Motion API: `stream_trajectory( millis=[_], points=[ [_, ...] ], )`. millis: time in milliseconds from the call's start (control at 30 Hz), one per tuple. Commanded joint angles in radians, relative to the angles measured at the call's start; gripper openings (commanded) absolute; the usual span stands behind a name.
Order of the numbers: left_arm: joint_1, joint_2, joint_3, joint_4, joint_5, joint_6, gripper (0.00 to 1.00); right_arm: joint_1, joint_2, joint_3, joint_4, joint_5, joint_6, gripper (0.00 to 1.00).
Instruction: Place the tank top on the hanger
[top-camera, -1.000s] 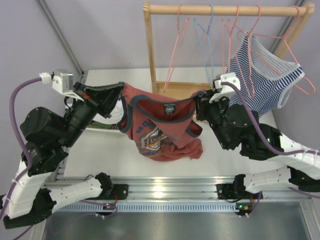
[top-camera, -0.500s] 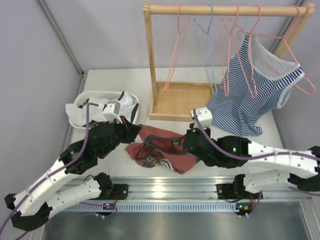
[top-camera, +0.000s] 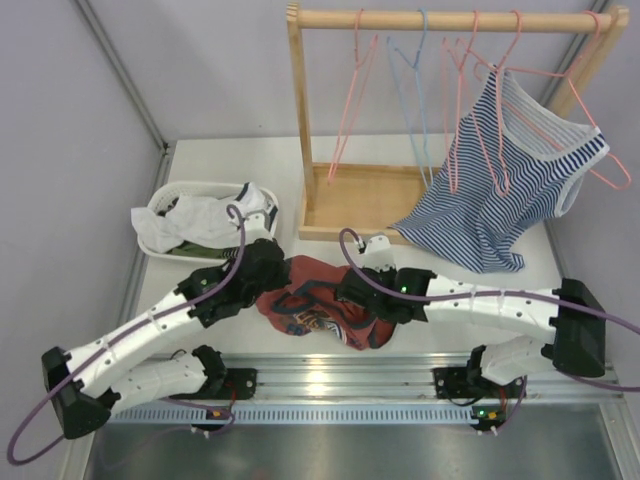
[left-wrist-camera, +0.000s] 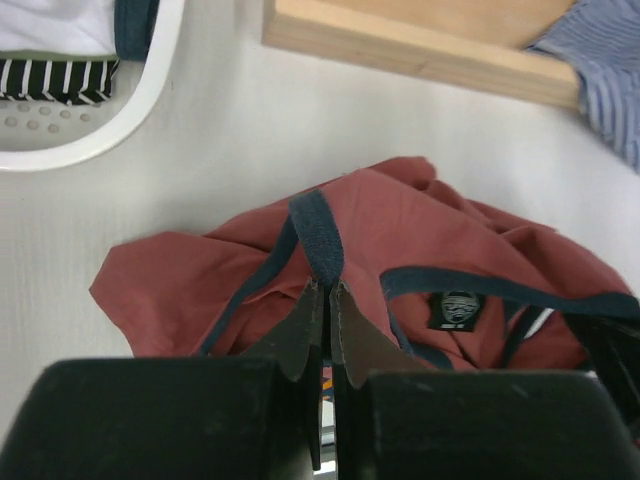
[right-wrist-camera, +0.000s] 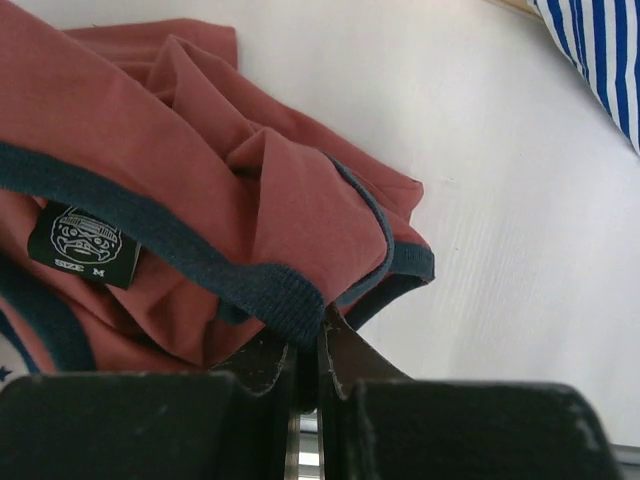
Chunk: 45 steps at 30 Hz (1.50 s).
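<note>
The rust-red tank top (top-camera: 318, 312) lies crumpled on the table between the two arms. My left gripper (top-camera: 276, 281) is low at its left edge, shut on a navy trim strap (left-wrist-camera: 318, 235). My right gripper (top-camera: 347, 294) is at the garment's right side, shut on a fold of navy trim (right-wrist-camera: 285, 300). In the left wrist view the tank top (left-wrist-camera: 400, 230) shows its neck label facing up; in the right wrist view the tank top (right-wrist-camera: 150, 130) is bunched ahead of the fingers. An empty pink hanger (top-camera: 349, 118) hangs on the rack's rail, far from both grippers.
A wooden rack (top-camera: 296, 130) with a tray base (top-camera: 360, 195) stands at the back. It carries a light blue hanger (top-camera: 415, 90) and a blue-and-white striped tank top (top-camera: 500, 180) on pink hangers. A white basket (top-camera: 160, 205) of clothes sits at the back left.
Both arms have come down from holding the tank top spread in the air. The garment now lies bunched on the table, and the grippers have drawn closer together, still shut on it.
</note>
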Motion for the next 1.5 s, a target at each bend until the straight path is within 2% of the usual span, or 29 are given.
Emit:
stream_trajectory(
  millis=[0,167,233,267,333,367,500,633,733,767,933,1233,1467],
  points=[
    [0.005,0.099,0.020,-0.007,-0.035,-0.025,0.00,-0.038,0.031,0.004,0.055,-0.054,-0.049,0.00],
    [0.028,0.185,-0.008,0.059,0.023,-0.028,0.01,-0.067,0.065,-0.010,0.084,-0.079,-0.082,0.05],
    [0.038,0.199,-0.017,0.083,0.037,-0.028,0.04,-0.073,0.068,-0.022,0.104,-0.089,-0.089,0.08],
    [0.039,0.208,-0.017,0.086,0.043,-0.027,0.08,-0.075,0.070,-0.024,0.107,-0.094,-0.092,0.09],
    [0.047,0.209,-0.011,0.091,0.049,-0.019,0.16,-0.076,0.067,-0.024,0.113,-0.103,-0.101,0.16],
    [0.048,0.203,-0.009,0.093,0.053,-0.016,0.24,-0.076,0.064,-0.025,0.121,-0.109,-0.101,0.18],
    [0.051,0.181,0.001,0.073,0.042,0.007,0.39,-0.075,0.028,-0.022,0.138,-0.131,-0.112,0.32],
    [0.053,0.150,0.006,0.053,0.040,0.015,0.45,-0.067,0.013,-0.001,0.126,-0.134,-0.113,0.41],
    [0.053,0.129,0.012,0.030,0.030,0.019,0.50,-0.059,0.001,0.013,0.106,-0.134,-0.109,0.52],
    [0.053,0.123,0.014,0.025,0.027,0.026,0.51,-0.058,-0.010,0.017,0.097,-0.134,-0.107,0.59],
    [0.054,0.080,0.021,-0.004,0.013,0.033,0.54,-0.036,-0.045,0.043,0.061,-0.129,-0.095,0.71],
    [0.054,0.049,0.040,-0.042,-0.006,0.029,0.54,0.033,-0.119,0.134,0.052,-0.167,-0.138,0.73],
    [0.053,0.005,0.089,-0.094,-0.024,0.035,0.54,0.083,-0.174,0.318,0.054,-0.206,-0.239,0.74]
  ],
)
